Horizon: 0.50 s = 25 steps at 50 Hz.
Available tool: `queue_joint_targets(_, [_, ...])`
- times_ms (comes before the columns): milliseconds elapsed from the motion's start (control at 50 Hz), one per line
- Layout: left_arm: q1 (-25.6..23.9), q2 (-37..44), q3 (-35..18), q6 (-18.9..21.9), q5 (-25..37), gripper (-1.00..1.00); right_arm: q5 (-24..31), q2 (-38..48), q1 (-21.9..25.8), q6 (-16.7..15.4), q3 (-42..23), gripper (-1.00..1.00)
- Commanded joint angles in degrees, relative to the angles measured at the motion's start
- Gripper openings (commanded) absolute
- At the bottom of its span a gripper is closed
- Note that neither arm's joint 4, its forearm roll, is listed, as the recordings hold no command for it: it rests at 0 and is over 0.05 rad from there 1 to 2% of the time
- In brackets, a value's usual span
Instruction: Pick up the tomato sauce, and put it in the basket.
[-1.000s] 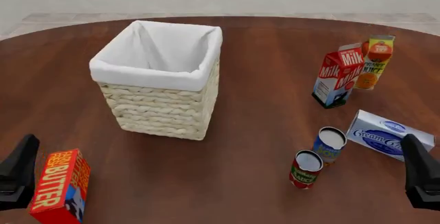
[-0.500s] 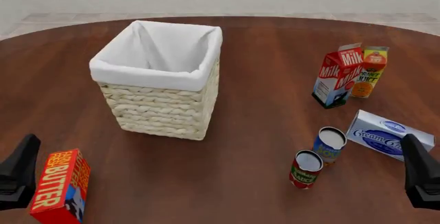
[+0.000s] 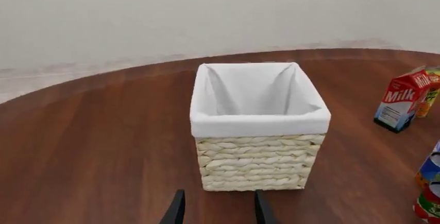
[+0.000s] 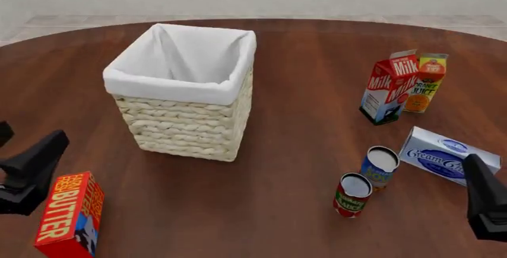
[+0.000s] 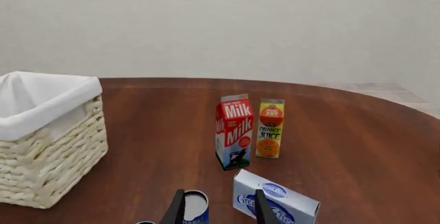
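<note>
On the far left of the front view, the left claw (image 4: 30, 169) sits low over the brown tabletop (image 4: 301, 145), and its wrist view shows the two fingers a little apart with nothing between them. Just beside it stands a red butter box (image 4: 70, 215). Next comes the basket (image 4: 186, 92), big and woven, with a white cloth folded over its rim. It stands upright near the middle, and no thing shows inside it. Farther right, the tomato sauce (image 4: 352, 195) stands upright on the tabletop, well apart from the basket. A blue can (image 4: 379, 166) stands just beside it. Behind them are a milk carton (image 4: 389, 87) and an orange juice carton (image 4: 425, 82), close together. A cream cheese box (image 4: 447, 155) lies flat near the cans. On the far right, the right claw (image 4: 485, 201) hangs low, its fingers a little apart and holding nothing.
</note>
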Motion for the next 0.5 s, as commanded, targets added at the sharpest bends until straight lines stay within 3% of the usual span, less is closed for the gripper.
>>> queue_joint_targets(20, [-7.92, 8.94, -8.45, 1.66, 6.28, 1.0, 0.98, 0.11, 0.0, 0.08, -1.06, 1.0])
queue_joint_targets(60, [-8.52, 10.32, -9.67, 2.36, 6.77, 1.0, 1.01, -0.09, 0.0, 0.12, -0.87, 1.0])
queue_joint_targets(100, [-11.49, 14.17, -10.59, -0.07, 6.72, 1.0, 0.79, -0.06, 0.01, 0.09, -0.7, 1.0])
queue_joint_targets(140, [-12.68, 16.07, -10.94, 3.63, 5.92, 1.0, 0.7, -0.03, 0.01, 0.09, -0.63, 1.0])
queue_joint_targets(180, [-13.76, 17.47, -11.11, 4.78, 5.68, 1.0, 0.55, 0.01, 0.01, 0.09, -0.5, 1.0])
queue_joint_targets(500, [-22.91, 26.93, -17.43, 5.29, 7.22, 1.0, 0.05, 0.11, 0.02, 0.09, -0.12, 1.0])
